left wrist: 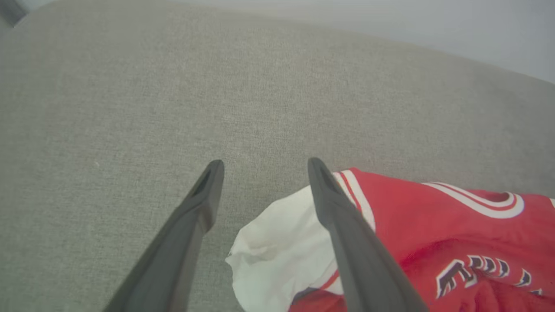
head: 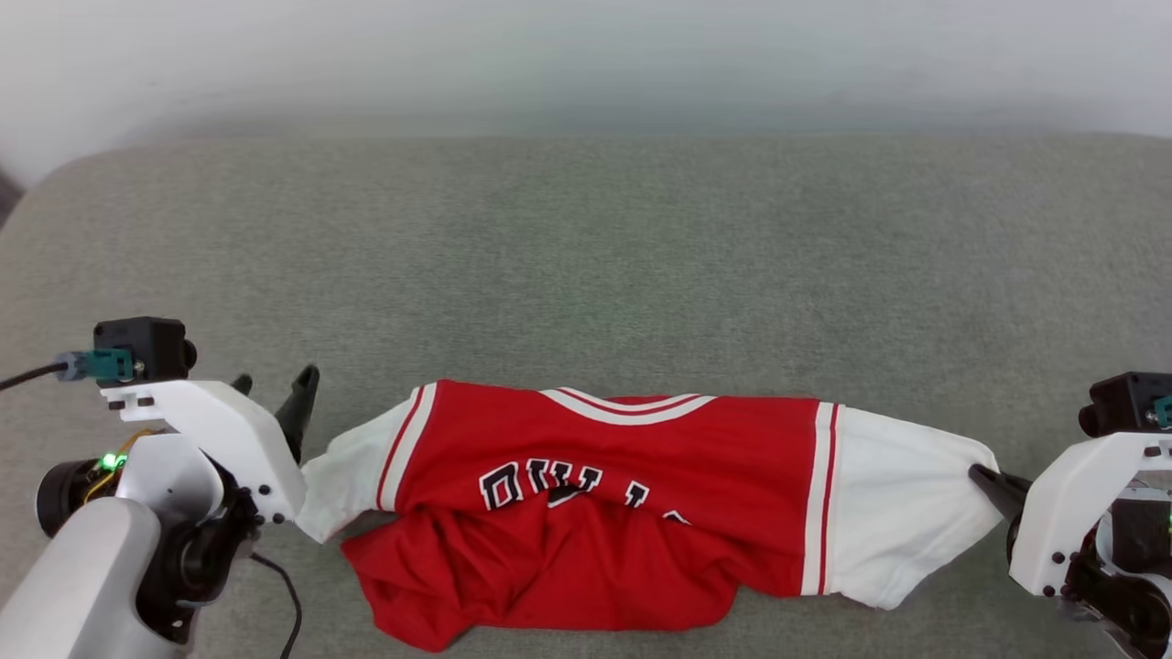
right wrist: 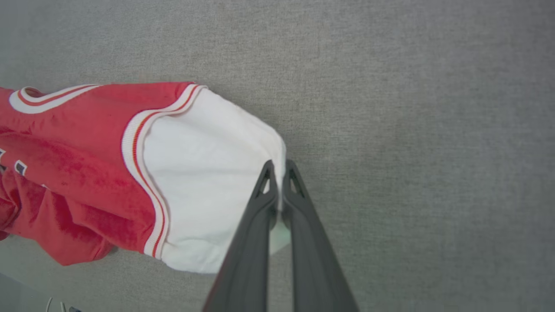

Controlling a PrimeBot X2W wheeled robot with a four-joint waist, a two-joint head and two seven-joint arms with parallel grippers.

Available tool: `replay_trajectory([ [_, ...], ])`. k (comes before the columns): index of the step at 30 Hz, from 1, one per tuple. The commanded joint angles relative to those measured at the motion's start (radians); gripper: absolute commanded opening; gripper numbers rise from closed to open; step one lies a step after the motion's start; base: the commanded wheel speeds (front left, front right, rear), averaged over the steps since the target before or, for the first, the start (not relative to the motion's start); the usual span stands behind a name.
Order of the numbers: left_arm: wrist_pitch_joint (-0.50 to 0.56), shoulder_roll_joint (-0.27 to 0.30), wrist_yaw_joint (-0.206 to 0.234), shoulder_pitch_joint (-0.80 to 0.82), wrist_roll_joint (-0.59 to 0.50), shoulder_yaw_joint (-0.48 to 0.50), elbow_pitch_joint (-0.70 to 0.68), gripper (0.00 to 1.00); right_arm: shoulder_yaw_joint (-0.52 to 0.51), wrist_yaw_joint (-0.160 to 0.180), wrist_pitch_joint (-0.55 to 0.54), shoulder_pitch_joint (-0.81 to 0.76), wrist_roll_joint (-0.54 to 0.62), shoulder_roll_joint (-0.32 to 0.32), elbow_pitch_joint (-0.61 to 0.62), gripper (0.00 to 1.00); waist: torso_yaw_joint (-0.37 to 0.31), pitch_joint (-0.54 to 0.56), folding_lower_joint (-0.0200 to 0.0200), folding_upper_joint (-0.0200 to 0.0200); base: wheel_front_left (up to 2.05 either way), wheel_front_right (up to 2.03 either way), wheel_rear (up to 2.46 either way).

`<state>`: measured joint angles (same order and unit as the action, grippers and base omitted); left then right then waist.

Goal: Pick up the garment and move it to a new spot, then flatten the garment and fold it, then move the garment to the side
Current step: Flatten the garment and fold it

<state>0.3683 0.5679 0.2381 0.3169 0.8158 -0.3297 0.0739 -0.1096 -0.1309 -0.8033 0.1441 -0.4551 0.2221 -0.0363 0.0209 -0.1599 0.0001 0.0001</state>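
At 6 o'clock on the table [head: 586, 256]: garment [head: 604, 549] pinched by one sleeve

Toward the 6 o'clock edge of the grey, cloth-covered table, the garment lies crosswise. It is a red jersey with its striped collar [head: 632, 407] at 12 o'clock. Its red body is crumpled and doubled over toward 6 o'clock, so a crease hides part of the black lettering [head: 540, 485].

At 3 o'clock of the jersey, the right fingers [head: 989, 480] are pressed together on the outer edge of the right sleeve [head: 897, 513]. The right wrist view shows the two fingers [right wrist: 271, 186] closed with white cloth [right wrist: 208, 173] caught between their tips. That sleeve lies fairly smooth and is drawn out toward them.

At 9 o'clock, the left fingers [head: 305, 380] stand spread as wide as they go and hold nothing. They are just beside the left sleeve [head: 343, 485], which is rumpled. In the left wrist view one finger [left wrist: 347, 242] crosses in front of that sleeve [left wrist: 273, 251], and the other is over bare table. I cannot tell whether either finger touches the cloth
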Motion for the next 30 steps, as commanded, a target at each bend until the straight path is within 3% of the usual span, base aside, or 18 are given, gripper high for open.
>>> replay_trajectory([
  [1, 0.020, 0.009, 0.002, 0.009, 0.011, -0.002, 0.005, 1.00, 0.002, 0.000, -0.003, -0.002, 0.004, -0.003, 0.005, 0.00, -0.022, -0.020, -0.0001, -0.0001, 0.00, 0.00, 0.00],
  [9, 0.231, 0.062, 0.022, -0.017, 0.091, -0.018, 0.046, 1.00, 0.027, 0.000, 0.017, 0.017, -0.015, -0.022, 0.019, 0.00, -0.073, -0.093, -0.0001, -0.0001, 0.00, 0.00, 0.00],
  [16, 0.349, 0.062, 0.030, -0.035, 0.129, -0.057, 0.124, 1.00, 0.045, 0.000, 0.031, 0.036, -0.033, -0.018, -0.005, 0.00, -0.093, -0.123, -0.0001, -0.0001, 0.00, 0.00, 0.00],
  [20, 0.395, 0.032, 0.027, -0.052, 0.158, -0.082, 0.181, 1.00, 0.061, 0.000, 0.040, 0.046, -0.054, -0.017, -0.013, 0.00, -0.102, -0.128, -0.0001, -0.0001, 0.00, 0.00, 0.00],
  [21, 0.407, 0.023, 0.024, -0.057, 0.157, -0.095, 0.193, 0.73, 0.065, 0.000, 0.041, 0.047, -0.059, -0.017, -0.015, 0.00, -0.103, -0.127, -0.0001, -0.0001, 0.00, 0.00, 0.00],
  [22, 0.412, 0.012, 0.017, -0.059, 0.162, -0.103, 0.201, 0.31, 0.066, 0.000, 0.042, 0.047, -0.063, -0.013, -0.015, 0.00, -0.104, -0.127, -0.0001, -0.0001, 0.00, 0.00, 0.00],
  [23, 0.403, -0.002, 0.009, -0.055, 0.171, -0.102, 0.206, 0.00, 0.066, 0.000, 0.044, 0.047, -0.065, -0.008, -0.016, 0.00, -0.104, -0.126, -0.0001, -0.0001, 0.00, 0.00, 0.00],
  [26, 0.364, -0.019, -0.013, -0.032, 0.157, -0.106, 0.206, 0.00, 0.064, 0.000, 0.045, 0.046, -0.072, -0.002, -0.020, 0.00, -0.100, -0.114, -0.0001, -0.0001, 0.00, 0.00, 0.00],
  [30, 0.315, 0.008, -0.030, 0.012, 0.107, -0.108, 0.198, 0.00, 0.060, 0.000, 0.035, 0.044, -0.064, 0.010, -0.029, 0.00, -0.090, -0.084, -0.0001, -0.0001, 0.00, 0.00, 0.00],
])
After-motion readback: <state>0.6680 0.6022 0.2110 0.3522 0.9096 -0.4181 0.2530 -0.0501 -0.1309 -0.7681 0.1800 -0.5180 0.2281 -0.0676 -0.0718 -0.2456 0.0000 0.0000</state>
